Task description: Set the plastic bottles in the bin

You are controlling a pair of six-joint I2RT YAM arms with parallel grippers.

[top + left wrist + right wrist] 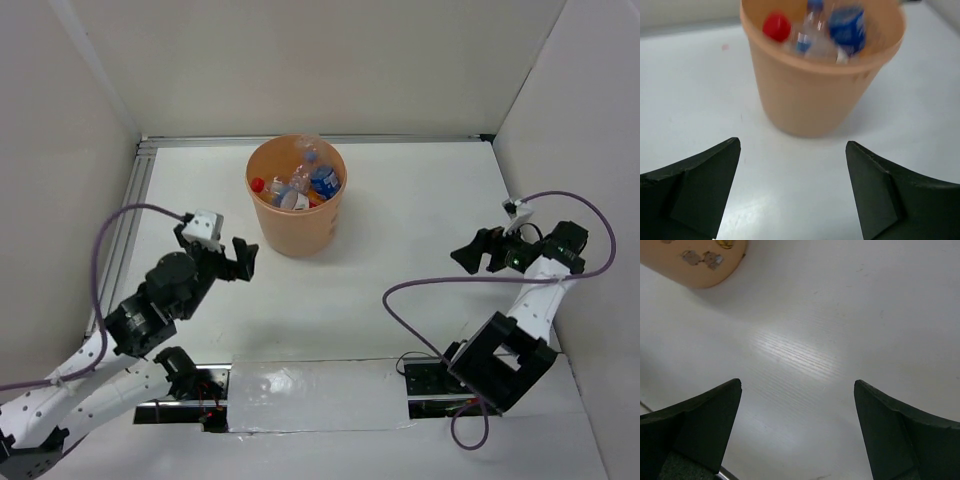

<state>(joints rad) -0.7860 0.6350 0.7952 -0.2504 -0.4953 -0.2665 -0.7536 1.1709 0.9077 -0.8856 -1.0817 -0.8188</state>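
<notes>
Both arms reach forward, bent at the elbow; the left pincer (238, 259) and right pincer (472, 253) gape wide, empty.

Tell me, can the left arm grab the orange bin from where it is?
Probably yes. The left gripper is open and points at the bin, which stands just ahead of it. Only bare table lies between them, so nothing seems to block it.

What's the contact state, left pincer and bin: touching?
Apart. The left wrist view shows a strip of white table between the open left pincer and the bin.
</notes>
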